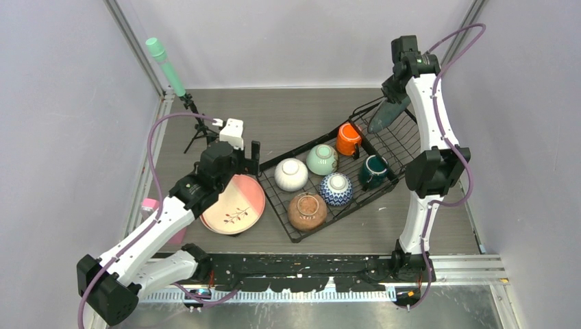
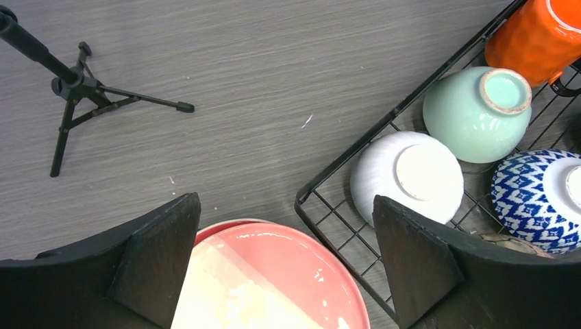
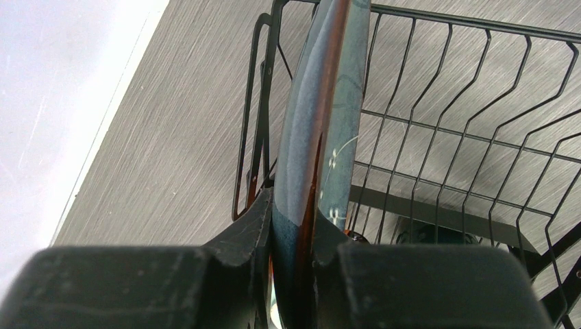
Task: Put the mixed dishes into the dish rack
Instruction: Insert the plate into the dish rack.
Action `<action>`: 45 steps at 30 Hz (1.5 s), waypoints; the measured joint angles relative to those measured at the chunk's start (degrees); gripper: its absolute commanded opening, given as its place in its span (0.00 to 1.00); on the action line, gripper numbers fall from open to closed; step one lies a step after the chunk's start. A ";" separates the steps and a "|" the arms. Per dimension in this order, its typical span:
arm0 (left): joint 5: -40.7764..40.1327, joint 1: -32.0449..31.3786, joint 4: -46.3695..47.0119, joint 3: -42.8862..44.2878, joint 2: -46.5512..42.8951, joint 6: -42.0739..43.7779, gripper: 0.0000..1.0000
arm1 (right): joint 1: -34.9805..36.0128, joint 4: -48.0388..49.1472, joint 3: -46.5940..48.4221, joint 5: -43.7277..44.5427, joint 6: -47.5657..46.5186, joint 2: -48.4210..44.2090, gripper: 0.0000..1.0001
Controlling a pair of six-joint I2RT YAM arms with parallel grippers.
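Observation:
The pink plate (image 1: 233, 205) lies flat on the table just left of the dish rack (image 1: 277, 203). My left gripper (image 1: 241, 156) hovers open over the plate's far edge, its fingers either side of the pink rim (image 2: 288, 260). Upside down on the rack's flat tray sit the white bowl (image 1: 291, 174), mint-green bowl (image 1: 321, 159), blue-patterned bowl (image 1: 336, 189) and brown bowl (image 1: 307, 210), with the orange mug (image 1: 348, 139) and dark teal mug (image 1: 374, 171) beside them. My right gripper (image 3: 293, 205) is shut on the dark teal plate (image 3: 322, 103), held on edge above the slotted basket (image 1: 404, 137).
A mint-green cylinder on a black tripod (image 1: 168, 68) stands at the back left, its legs (image 2: 75, 89) on the table beyond my left gripper. A small pink cup (image 1: 149, 205) sits by the left wall. Walls close in both sides; the right arm's elbow (image 1: 431, 171) overhangs the rack's right edge.

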 measured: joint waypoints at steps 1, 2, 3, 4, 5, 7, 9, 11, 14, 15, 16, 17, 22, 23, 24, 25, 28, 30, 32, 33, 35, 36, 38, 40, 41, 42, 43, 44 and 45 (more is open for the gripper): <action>0.07 0.00 -0.11 -0.11 0.00 -0.33 1.00 | 0.26 0.13 -0.22 0.44 -0.02 0.00 0.00; 0.11 0.02 -0.15 -0.20 0.00 -0.50 1.00 | 0.33 0.37 -0.48 0.74 -0.07 -0.02 0.00; 0.13 0.07 -0.26 -0.26 0.00 -0.59 1.00 | 0.57 0.83 -1.05 1.05 -0.17 -0.24 0.01; 0.13 0.13 -0.50 -0.26 0.02 -0.68 1.00 | 0.76 1.40 -1.90 1.44 -0.26 -0.63 0.02; 0.13 0.24 -0.68 -0.26 0.04 -0.76 1.00 | 0.94 2.01 -2.84 1.68 -0.31 -1.16 0.03; 0.11 0.46 -1.05 -0.26 0.26 -0.94 1.00 | 1.11 2.95 -4.26 1.95 -0.44 -1.90 0.07; 0.11 0.76 -1.40 -0.26 0.72 -1.29 1.00 | 1.22 3.65 -5.20 2.14 -0.66 -2.38 0.14; 0.13 1.01 -1.68 -0.35 1.14 -1.84 1.00 | 1.31 3.89 -5.49 2.25 -0.92 -2.58 0.26; 0.15 1.27 -2.29 -0.57 1.62 -2.34 1.00 | 1.38 4.37 -5.99 2.69 -1.27 -2.71 0.37; 0.15 1.36 -2.43 -0.61 1.75 -2.45 1.00 | 1.49 5.01 -6.45 2.78 -1.33 -2.71 0.38; 0.15 1.42 -2.47 -0.66 1.88 -2.51 1.00 | 1.64 5.42 -6.64 2.69 -1.29 -2.71 0.38; 0.15 1.51 -2.56 -0.68 2.01 -2.64 1.00 | 1.95 5.79 -6.84 3.04 -1.46 -2.73 0.39; 0.15 2.05 -2.73 -0.68 2.67 -3.58 1.00 | 3.08 6.62 -7.85 4.57 -2.43 -3.02 0.40; 0.17 2.19 -2.80 -0.68 2.84 -3.72 1.00 | 3.23 6.69 -7.98 4.61 -2.58 -3.08 0.41; 0.17 2.29 -2.89 -0.68 3.06 -3.80 1.00 | 3.39 6.71 -8.07 4.70 -2.75 -3.08 0.43; 0.20 2.43 -2.95 -0.68 3.26 -3.91 1.00 | 3.56 6.73 -8.17 4.76 -2.89 -3.08 0.44; 0.28 2.64 -3.13 -0.74 3.61 -4.33 1.00 | 4.28 6.75 -8.59 4.90 -3.04 -3.08 0.46; 0.57 2.89 -3.19 -0.83 3.67 -4.83 1.00 | 5.07 6.64 -8.98 5.20 -3.17 -3.08 0.46; 0.79 3.08 -3.23 -0.85 3.80 -5.07 1.00 | 6.01 6.47 -9.20 5.77 -3.43 -3.08 0.46; 0.81 3.19 -3.23 -0.87 3.89 -5.09 1.00 | 6.43 6.40 -9.22 6.14 -3.65 -3.08 0.46; 0.96 3.37 -3.32 -0.87 4.26 -5.25 1.00 | 7.63 6.38 -9.29 7.37 -4.55 -3.10 0.45; 1.03 3.45 -3.39 -0.87 4.52 -5.33 1.00 | 8.07 6.38 -9.42 7.89 -4.76 -3.13 0.45; 1.18 3.72 -3.67 -0.87 5.07 -5.55 1.00 | 9.16 6.34 -9.86 8.92 -5.22 -3.37 0.41; 1.22 3.96 -4.04 -0.90 5.53 -6.05 1.00 | 10.08 6.40 -10.19 9.16 -5.79 -3.63 0.39; 1.22 4.04 -4.22 -0.92 5.64 -6.34 1.00 | 10.47 6.56 -10.40 8.98 -5.81 -3.82 0.38; 1.25 4.11 -4.39 -0.94 5.64 -6.49 1.00 | 10.82 6.93 -10.64 8.44 -5.77 -4.02 0.36; 1.25 4.17 -4.50 -1.01 5.64 -6.64 1.00 | 11.15 7.26 -10.80 8.41 -5.79 -4.11 0.26; 1.25 4.22 -4.61 -1.01 5.64 -6.75 1.00 | 11.34 7.41 -10.86 8.46 -5.79 -4.22 0.20; 1.27 4.28 -4.79 -1.01 5.64 -6.82 1.00 | 11.32 7.63 -10.93 8.59 -6.47 -4.28 0.12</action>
